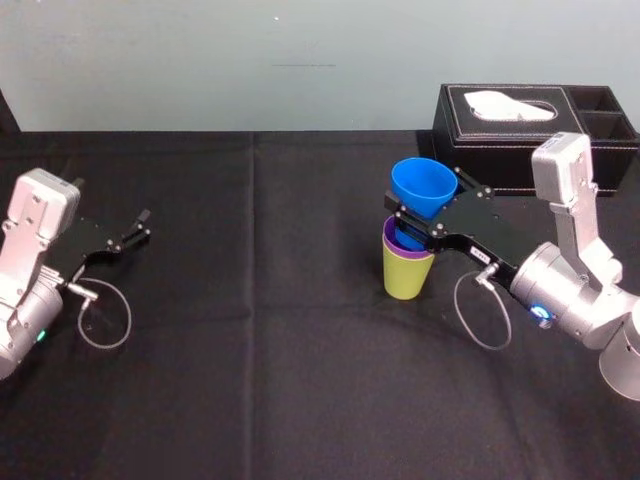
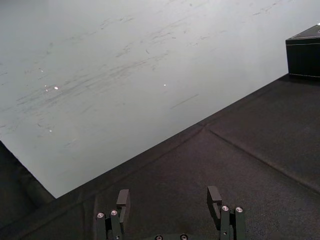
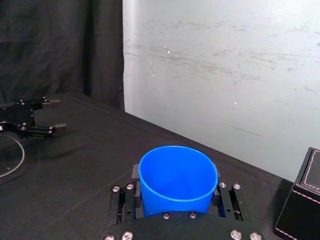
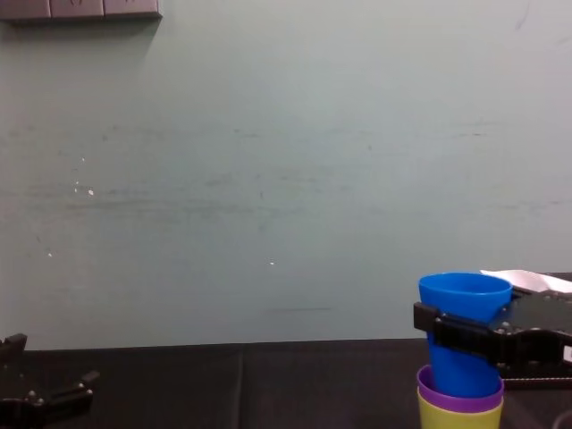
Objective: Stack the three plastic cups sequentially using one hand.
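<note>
the blue cup (image 1: 424,188) is tilted above the stack, its base dipping into the mouth of the purple cup (image 1: 396,240), which sits nested in the yellow-green cup (image 1: 407,275). in the chest view the blue cup's bottom is just inside the purple rim, with most of its wall standing above. the two nested cups stand upright on the black tablecloth (image 1: 260,360), right of the middle and in front of the black tissue box (image 1: 500,130). the right gripper (image 1: 430,203) has the blue cup clamped across its upper wall, one finger on each side, jaws spread only as wide as the cup. the left gripper (image 1: 135,228) is at the far left, low over the cloth and well apart from the cups, its fingers spread and holding nothing.
</note>
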Motion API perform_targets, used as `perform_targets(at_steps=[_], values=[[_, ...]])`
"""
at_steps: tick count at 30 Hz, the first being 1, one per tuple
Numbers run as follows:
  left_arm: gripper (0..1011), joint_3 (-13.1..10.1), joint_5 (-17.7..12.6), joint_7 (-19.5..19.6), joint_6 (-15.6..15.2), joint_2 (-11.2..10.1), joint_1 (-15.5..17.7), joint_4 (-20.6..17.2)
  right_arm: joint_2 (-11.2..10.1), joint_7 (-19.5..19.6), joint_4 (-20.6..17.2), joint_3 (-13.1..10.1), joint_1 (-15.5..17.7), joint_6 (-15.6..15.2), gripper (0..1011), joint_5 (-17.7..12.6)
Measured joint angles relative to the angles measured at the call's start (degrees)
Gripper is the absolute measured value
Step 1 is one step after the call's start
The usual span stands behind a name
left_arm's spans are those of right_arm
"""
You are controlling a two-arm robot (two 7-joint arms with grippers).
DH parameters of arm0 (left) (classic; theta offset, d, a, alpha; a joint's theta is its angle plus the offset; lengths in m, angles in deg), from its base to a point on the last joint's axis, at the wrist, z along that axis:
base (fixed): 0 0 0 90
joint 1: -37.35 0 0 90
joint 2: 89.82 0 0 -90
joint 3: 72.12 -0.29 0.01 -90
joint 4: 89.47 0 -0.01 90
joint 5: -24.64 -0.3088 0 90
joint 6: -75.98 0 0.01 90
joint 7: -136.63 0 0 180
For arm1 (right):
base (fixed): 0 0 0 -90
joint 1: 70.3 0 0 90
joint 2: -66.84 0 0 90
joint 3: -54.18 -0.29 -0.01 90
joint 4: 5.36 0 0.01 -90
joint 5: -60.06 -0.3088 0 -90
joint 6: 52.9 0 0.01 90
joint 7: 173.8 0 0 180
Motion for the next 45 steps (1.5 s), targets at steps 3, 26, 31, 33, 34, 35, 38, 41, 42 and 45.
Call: perform_targets(at_steps=[3, 26, 31, 33, 34, 35, 38, 41, 42, 45], values=[[1011, 0.0, 0.0, 0.0, 0.0, 0.0, 0.0, 0.0, 0.2, -0.06, 0.5, 0.13, -0.2, 0.1, 743, 0.18], [1011, 0.0, 0.0, 0.0, 0.0, 0.0, 0.0, 0.0, 0.86, 0.14, 2.68, 0.75, -0.12, 0.61, 743, 2.66], [1011, 0.0, 0.0, 0.0, 0.0, 0.0, -0.01, 0.0, 1.16, 0.26, 3.2, 0.72, -0.05, 0.61, 743, 2.89], [1011, 0.0, 0.0, 0.0, 0.0, 0.0, 0.0, 0.0, 1.28, 0.41, 3.35, 0.68, -0.01, 0.59, 743, 3.07], [1011, 0.0, 0.0, 0.0, 0.0, 0.0, 0.0, 0.0, 1.27, 0.41, 3.35, 0.68, 0.0, 0.59, 743, 3.08], [1011, 0.0, 0.0, 0.0, 0.0, 0.0, -0.01, 0.0, 1.27, 0.41, 3.35, 0.68, 0.0, 0.59, 743, 3.08], [1011, 0.0, 0.0, 0.0, 0.0, 0.0, -0.01, 0.0, 1.25, 0.41, 3.34, 0.67, 0.0, 0.58, 743, 3.06], [1011, 0.0, 0.0, 0.0, 0.0, 0.0, 0.0, 0.0, 1.24, 0.43, 3.31, 0.65, 0.0, 0.57, 743, 3.03], [1011, 0.0, 0.0, 0.0, 0.0, 0.0, -0.01, 0.0, 1.24, 0.43, 3.3, 0.64, 0.0, 0.57, 743, 3.03], [1011, 0.0, 0.0, 0.0, 0.0, 0.0, 0.0, 0.0, 1.22, 0.44, 3.27, 0.64, 0.0, 0.55, 781, 3.0]])
